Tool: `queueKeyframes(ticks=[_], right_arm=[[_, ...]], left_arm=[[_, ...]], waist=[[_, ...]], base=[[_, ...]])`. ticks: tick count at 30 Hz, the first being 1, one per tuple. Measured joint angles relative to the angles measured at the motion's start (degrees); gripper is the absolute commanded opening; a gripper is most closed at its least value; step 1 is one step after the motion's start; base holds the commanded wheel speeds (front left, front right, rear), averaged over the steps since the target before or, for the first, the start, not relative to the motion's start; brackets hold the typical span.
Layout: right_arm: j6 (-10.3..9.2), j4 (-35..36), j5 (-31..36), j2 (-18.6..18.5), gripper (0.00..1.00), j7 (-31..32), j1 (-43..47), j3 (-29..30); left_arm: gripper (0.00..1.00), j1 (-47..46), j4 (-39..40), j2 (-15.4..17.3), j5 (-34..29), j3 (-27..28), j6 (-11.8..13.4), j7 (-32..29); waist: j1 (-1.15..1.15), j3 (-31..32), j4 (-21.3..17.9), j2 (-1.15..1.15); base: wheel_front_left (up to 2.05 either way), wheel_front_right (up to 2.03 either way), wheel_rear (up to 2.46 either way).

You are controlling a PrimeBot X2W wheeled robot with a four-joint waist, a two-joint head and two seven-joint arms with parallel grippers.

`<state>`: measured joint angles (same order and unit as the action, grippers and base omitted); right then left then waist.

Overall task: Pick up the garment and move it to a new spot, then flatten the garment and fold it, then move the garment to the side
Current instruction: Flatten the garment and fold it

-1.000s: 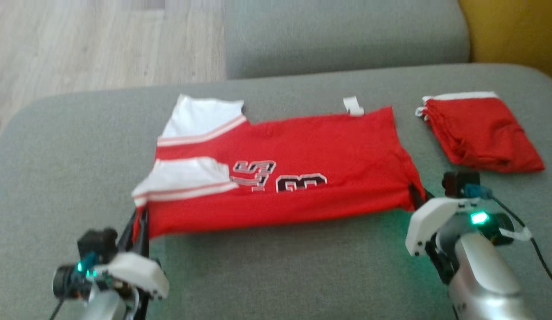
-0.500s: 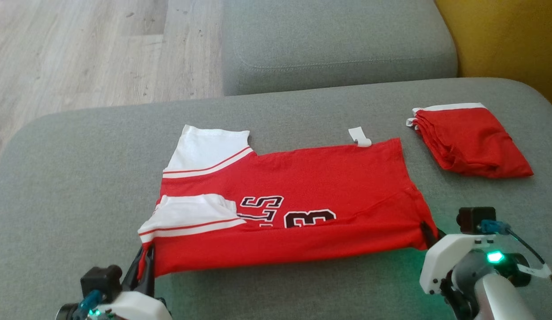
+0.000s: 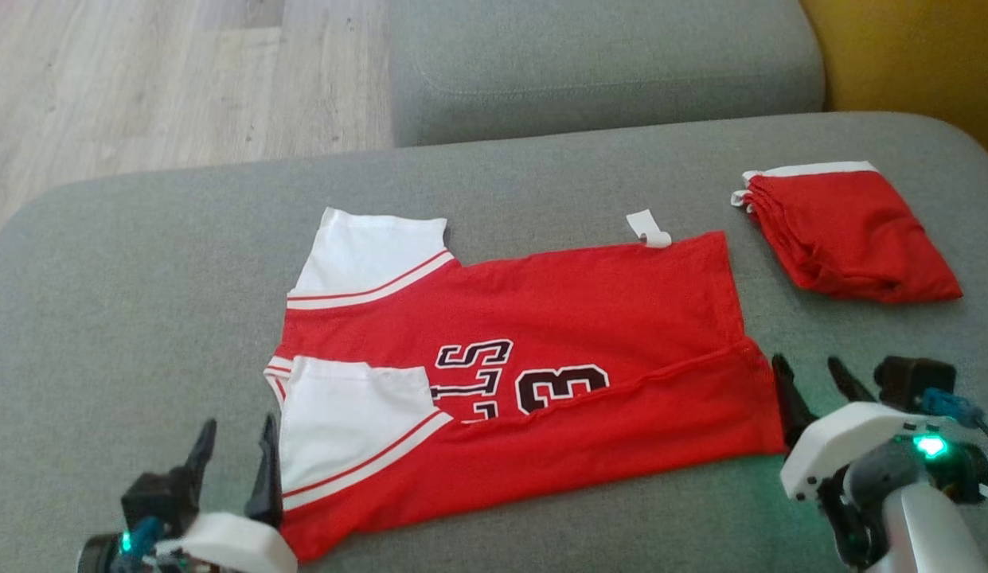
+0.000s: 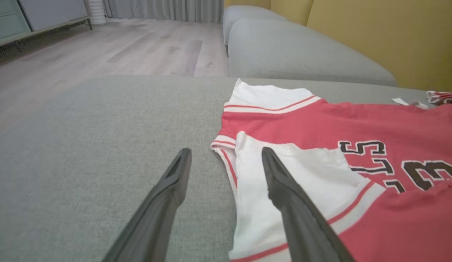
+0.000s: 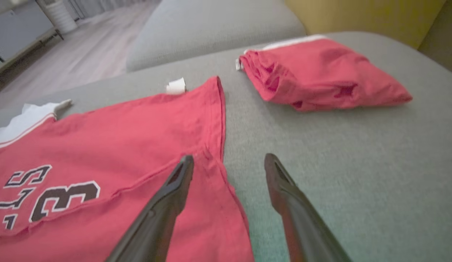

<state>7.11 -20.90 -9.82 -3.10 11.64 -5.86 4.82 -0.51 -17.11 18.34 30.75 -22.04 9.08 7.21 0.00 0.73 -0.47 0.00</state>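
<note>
The garment [image 3: 541,334] is a red jersey with white sleeves and black lettering. It lies flat on the grey cushion [image 3: 143,278], its near long edge folded over toward the middle. In the left wrist view the garment [image 4: 320,145] spreads to the right, and in the right wrist view the garment [image 5: 120,145] spreads to the left. My left gripper [image 3: 235,450] stands open at the garment's near left corner, one finger over the white sleeve. My right gripper [image 3: 816,382] stands open just off the near right corner. Nothing is held in either one.
A second red garment [image 3: 848,231], folded into a bundle, lies at the cushion's far right. A white tag [image 3: 649,228] sticks out from the jersey's far edge. Another grey cushion [image 3: 605,64] lies beyond, wooden floor [image 3: 143,79] to the far left, a yellow surface [image 3: 915,56] at the far right.
Both grippers have opened and let go of the garment's near corners. The near edge now lies folded over on the jersey. The camera has shifted a little.
</note>
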Motion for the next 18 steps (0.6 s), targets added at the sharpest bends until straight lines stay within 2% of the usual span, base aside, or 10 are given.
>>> queueKeyframes(ticks=[6,10,14,18], right_arm=[[0.0,2.71,0.31,0.32,1.0,-6.36,-2.34,-1.59],[0.0,3.34,0.43,0.33,1.0,-8.56,-5.73,-2.7],[0.0,3.56,1.88,0.31,1.0,-9.4,-10.87,-4.03],[0.0,3.55,3.31,0.31,1.0,-9.56,-15.84,-5.78]], left_arm=[[1.0,-5.36,2.38,0.64,-0.09,2.08,-0.12,4.0],[1.0,-10.73,3.34,1.77,-0.31,2.82,-1.65,4.19],[1.0,-19.26,2.64,4.2,-0.37,3.02,-5.35,0.83],[1.0,-29.67,-3.41,6.69,0.56,1.67,-10.6,-7.03]], waist=[[0.0,-2.99,-0.34,0.0],[0.01,-5.25,-0.68,0.0],[0.01,-8.59,-1.5,0.0],[0.02,-12.29,-2.56,0.0]], base=[[0.0,0.0,0.0],[0.0,0.0,0.0],[0.0,0.0,0.0],[0.0,0.0,0.0]])
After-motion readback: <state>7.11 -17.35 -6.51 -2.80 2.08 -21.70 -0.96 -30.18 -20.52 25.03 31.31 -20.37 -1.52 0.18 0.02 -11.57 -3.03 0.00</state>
